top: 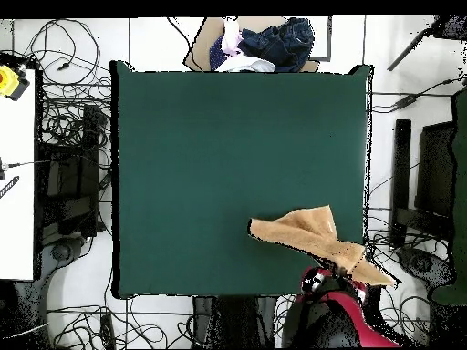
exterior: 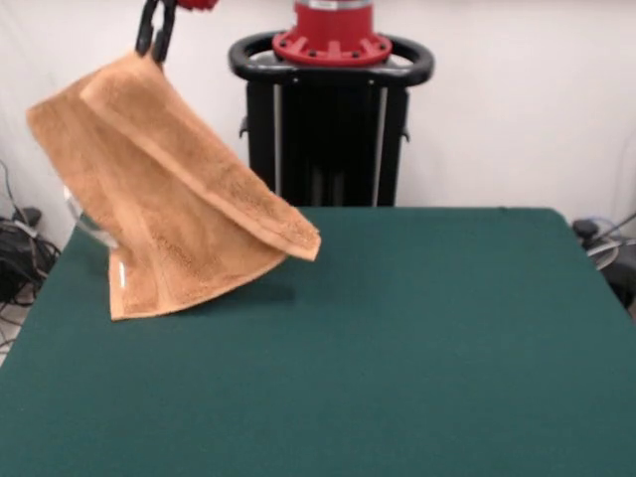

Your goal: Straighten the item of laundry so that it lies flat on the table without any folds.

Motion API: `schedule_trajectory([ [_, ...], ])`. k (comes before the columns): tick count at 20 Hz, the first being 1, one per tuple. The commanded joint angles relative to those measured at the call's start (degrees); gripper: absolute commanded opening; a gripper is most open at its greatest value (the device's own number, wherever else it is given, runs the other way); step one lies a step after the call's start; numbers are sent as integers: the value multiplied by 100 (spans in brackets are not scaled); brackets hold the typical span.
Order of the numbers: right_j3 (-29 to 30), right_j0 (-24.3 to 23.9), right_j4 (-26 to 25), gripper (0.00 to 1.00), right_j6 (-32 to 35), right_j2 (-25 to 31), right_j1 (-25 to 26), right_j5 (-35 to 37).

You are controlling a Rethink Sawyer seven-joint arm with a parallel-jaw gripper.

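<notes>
The orange-tan towel hangs in the air from one corner at the left of the front view, doubled over itself, with a folded flap reaching down to the right. Its small white tag shows near the lower left edge. The lowest corner hangs at or just above the dark green table. My gripper is shut on the towel's top corner, high above the table's far left part. In the overhead view the towel spreads over the table's lower right corner, above my red arm.
The robot's black pedestal stands behind the table's far edge. A pile of clothes lies beyond the table's top edge in the overhead view. Cables cover the floor on both sides.
</notes>
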Motion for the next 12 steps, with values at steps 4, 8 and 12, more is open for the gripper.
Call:
schedule_trajectory([
  [4, 269, 623, 200, 0, 515, 150, -418, 543],
  [8, 193, 1016, 73, 0, 1139, -17, -16, 256],
  [12, 84, 1602, -13, 0, 1861, -374, 674, -339],
])
